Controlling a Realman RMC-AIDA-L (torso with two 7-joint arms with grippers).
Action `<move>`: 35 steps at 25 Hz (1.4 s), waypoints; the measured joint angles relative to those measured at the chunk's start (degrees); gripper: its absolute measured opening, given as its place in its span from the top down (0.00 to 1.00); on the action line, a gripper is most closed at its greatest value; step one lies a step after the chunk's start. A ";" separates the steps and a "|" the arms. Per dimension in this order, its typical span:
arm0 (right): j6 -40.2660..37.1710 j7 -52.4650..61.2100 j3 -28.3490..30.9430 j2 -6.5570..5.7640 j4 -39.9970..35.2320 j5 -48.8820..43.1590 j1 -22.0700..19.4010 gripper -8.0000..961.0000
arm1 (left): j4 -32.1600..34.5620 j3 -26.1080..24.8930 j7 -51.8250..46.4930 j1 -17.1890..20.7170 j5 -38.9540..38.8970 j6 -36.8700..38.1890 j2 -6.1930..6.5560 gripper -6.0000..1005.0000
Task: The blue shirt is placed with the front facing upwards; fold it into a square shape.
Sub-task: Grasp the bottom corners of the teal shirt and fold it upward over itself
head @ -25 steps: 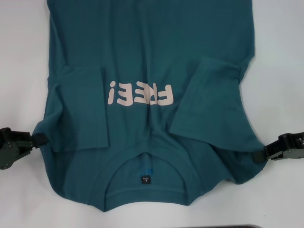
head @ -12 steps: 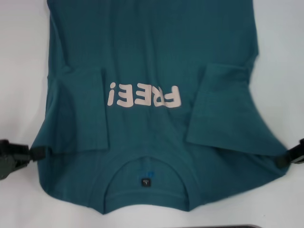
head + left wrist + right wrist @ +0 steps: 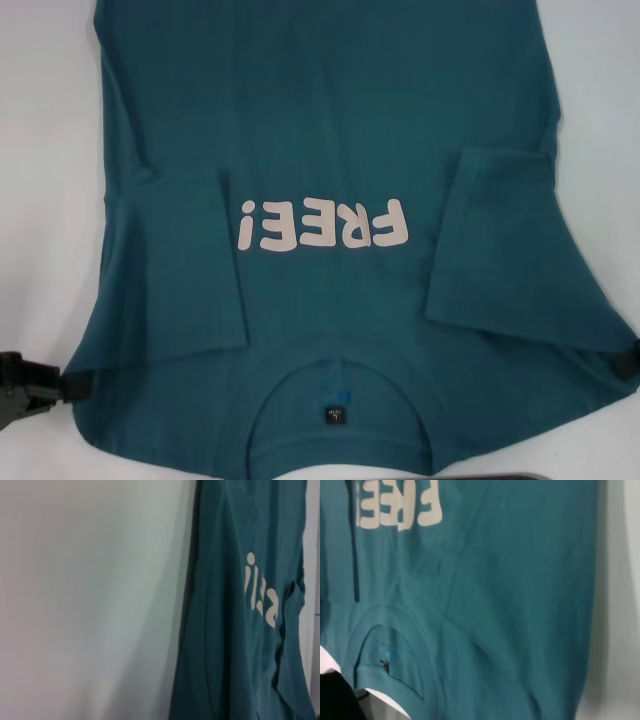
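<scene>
The blue shirt (image 3: pixel 320 120) lies front up on the white table, its collar (image 3: pixel 345 375) nearest me and the pink "FREE!" lettering (image 3: pixel 322 225) upside down. Both short sleeves are folded inward over the chest. At the lower left, my left gripper (image 3: pixel 72 385) is shut on the shirt's shoulder edge. My right gripper (image 3: pixel 625 360) shows only as a dark tip at the frame's right edge, pinching the opposite shoulder edge. Between them the cloth is stretched wide. The left wrist view shows the shirt (image 3: pixel 240 630) beside bare table. The right wrist view shows the collar and neck label (image 3: pixel 385 662).
White tabletop (image 3: pixel 45 150) flanks the shirt on both sides. A dark flat object (image 3: pixel 520 476) peeks in at the bottom edge of the head view. A black shape (image 3: pixel 335 700) sits in a corner of the right wrist view.
Both grippers have moved outward and toward me, dragging the shoulders along. The shirt is stretched wider and lies closer; the right gripper has slid almost out of view.
</scene>
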 joint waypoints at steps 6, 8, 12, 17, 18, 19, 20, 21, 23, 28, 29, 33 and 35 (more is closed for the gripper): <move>-0.11 0.06 -0.11 0.31 -1.24 -1.81 -0.11 0.98 | -1.19 0.53 -0.23 1.04 0.59 0.93 -0.06 0.99; -0.25 0.12 -0.11 0.38 -1.71 -1.97 -0.14 0.98 | -1.19 0.55 -0.10 1.06 1.05 0.98 -0.24 0.99; -0.91 -0.39 0.14 0.48 -1.91 -1.79 -0.05 0.98 | -1.18 0.10 1.11 0.89 0.91 2.13 -0.52 0.99; -5.25 -3.32 2.01 0.29 -1.81 6.55 0.75 0.98 | -0.06 -2.72 3.36 -1.68 -2.93 6.88 -0.36 0.99; -5.60 -3.52 2.13 0.13 -1.63 9.30 1.10 0.98 | 0.25 -2.83 3.12 -2.67 -3.72 7.16 -0.29 0.99; -5.53 -3.45 2.29 0.11 -1.41 11.50 1.55 0.98 | 0.57 -2.89 2.60 -3.99 -4.23 7.00 -0.30 0.99; -5.26 -3.24 2.41 0.17 -1.24 13.30 2.00 0.98 | 0.91 -2.94 2.02 -5.48 -4.62 6.69 -0.40 0.99; -4.84 -3.16 2.74 0.44 -1.03 14.43 2.67 0.98 | 1.41 -3.02 1.59 -6.96 -4.79 6.03 -0.57 0.99; -4.00 -3.04 3.14 0.95 -0.76 16.57 3.92 0.98 | 3.00 -3.41 0.79 -10.42 -5.34 3.97 -0.86 0.99; 0.63 -0.63 4.25 1.48 -0.83 22.88 5.79 0.98 | 7.09 -3.77 -0.12 -18.03 -7.05 -3.16 -0.81 0.99; 2.21 -0.13 4.41 1.40 -0.86 24.26 5.83 0.98 | 7.41 -3.76 -0.36 -18.98 -7.27 -5.13 -0.74 0.99; 7.83 1.04 5.21 0.52 -0.41 27.68 5.60 0.97 | 7.63 -3.77 -1.50 -21.50 -7.77 -12.55 -0.53 0.99; 10.40 1.35 5.78 0.04 -0.34 28.01 5.45 0.97 | 7.55 -3.67 -1.81 -22.19 -8.34 -15.94 -0.45 0.99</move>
